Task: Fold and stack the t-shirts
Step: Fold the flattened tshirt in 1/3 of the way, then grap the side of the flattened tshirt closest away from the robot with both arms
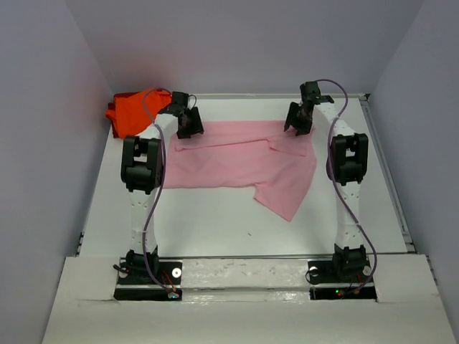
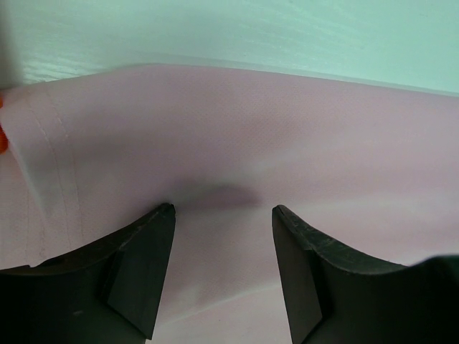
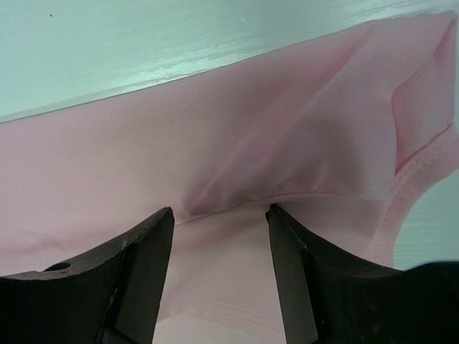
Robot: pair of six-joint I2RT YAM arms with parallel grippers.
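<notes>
We have the pink t-shirt [image 1: 237, 161] lying spread across the far half of the white counter [image 1: 215, 229], between our two arms. It is not flat all over. Its far edge runs roughly straight from left to right, a folded flap lies on its far right part, and on the right side one corner reaches toward us as a point. The orange t-shirt [image 1: 133, 111] sits crumpled in the far left corner of the counter, near the pink one's left end. From above we cannot tell whether the two touch.

Our left gripper [image 1: 188, 123] is low over the far left edge of the pink t-shirt. In the left wrist view its jaws stand apart, released, with smooth pink cloth showing in the gap and nothing pinched. A stitched hem [image 2: 54, 165] runs down the left side of that view, and a sliver of orange shows at the very left border.

Our right gripper [image 1: 299, 120] is at the far right edge of the same shirt. Its jaws are also apart and grasp nothing. In the right wrist view a raised crease [image 3: 237, 195] of pink cloth crosses just beyond the fingertips, and a hemmed edge [image 3: 419, 172] curves down on the right.
</notes>
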